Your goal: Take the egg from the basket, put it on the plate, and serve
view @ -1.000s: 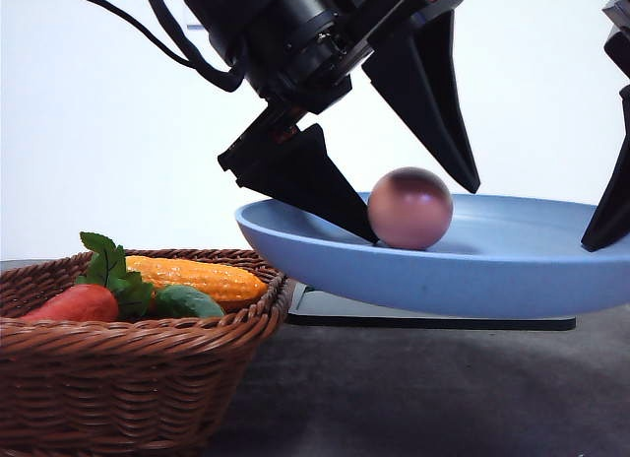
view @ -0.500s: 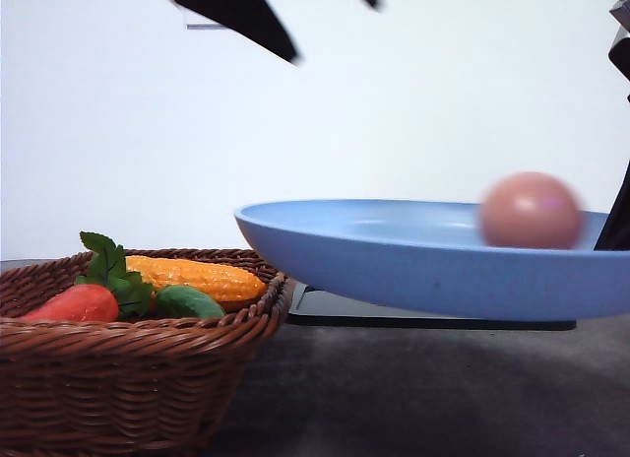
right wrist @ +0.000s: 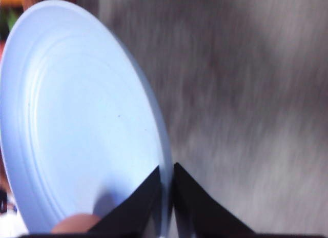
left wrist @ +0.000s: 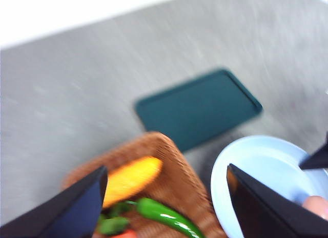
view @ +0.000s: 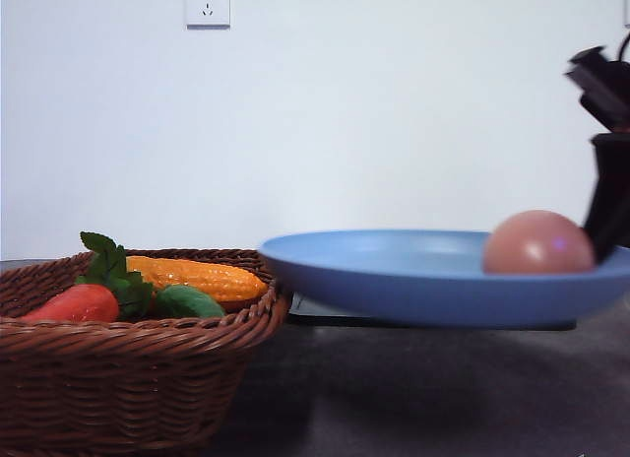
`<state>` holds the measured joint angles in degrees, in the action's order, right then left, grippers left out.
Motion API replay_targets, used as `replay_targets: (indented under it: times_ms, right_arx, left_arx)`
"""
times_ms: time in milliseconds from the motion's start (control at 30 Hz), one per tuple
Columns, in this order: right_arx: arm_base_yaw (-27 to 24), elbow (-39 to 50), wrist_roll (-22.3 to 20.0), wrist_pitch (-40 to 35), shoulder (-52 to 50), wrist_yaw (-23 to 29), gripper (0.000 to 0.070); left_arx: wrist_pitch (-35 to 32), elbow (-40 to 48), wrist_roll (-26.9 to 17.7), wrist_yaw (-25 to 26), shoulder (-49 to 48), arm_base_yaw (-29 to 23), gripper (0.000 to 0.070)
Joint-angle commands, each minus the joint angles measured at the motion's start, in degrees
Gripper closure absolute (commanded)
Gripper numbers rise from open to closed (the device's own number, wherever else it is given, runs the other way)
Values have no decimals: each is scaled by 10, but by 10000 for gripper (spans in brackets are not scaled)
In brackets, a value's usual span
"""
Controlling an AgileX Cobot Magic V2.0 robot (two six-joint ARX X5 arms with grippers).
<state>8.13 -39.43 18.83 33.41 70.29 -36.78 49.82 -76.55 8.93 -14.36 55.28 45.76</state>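
Behind the egg [view: 537,242], right fingers [right wrist: 134,207] pinch the plate [view: 394,280] rim, blurred.

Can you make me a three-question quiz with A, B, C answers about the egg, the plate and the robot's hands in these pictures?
1. Where is the egg?
A. In the basket
B. On the blue plate
C. On the black tray

2. What colour is the long bumpy vegetable in the basket?
A. Yellow-orange
B. Purple
C. White

3. What is the right hand doing?
A. Hanging open over the basket
B. Pinching the rim of the plate
C. Squeezing the egg

Answers:
1. B: the egg sits on the plate, near the side the right hand holds.
2. A: the corn is yellow-orange, lying next to a red vegetable and a green one.
3. B: in the right wrist view its two fingers close on the plate's edge. The left hand is open above the basket.
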Motion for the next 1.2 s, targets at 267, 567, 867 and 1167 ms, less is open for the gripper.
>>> replay_targets:
  times_ms: [267,567,867,1167]
  right_arx:
    - [-41,-188,-21,-34,184,30,700]
    - [-50,-347,-17,-24,352,56,700]
    - [-49,-409,-12,-12,436,53,700]
    - [-49,-410,-22,-8,445,53,618]
  left_arx:
    - [26,-12,20,-12,-129,3,225]
    - [64,-12,37,-11,-185,3,225]
    - [93,-11,51,-11,-181,3,225]
    - [93,-11,59,-11,-172,3,228]
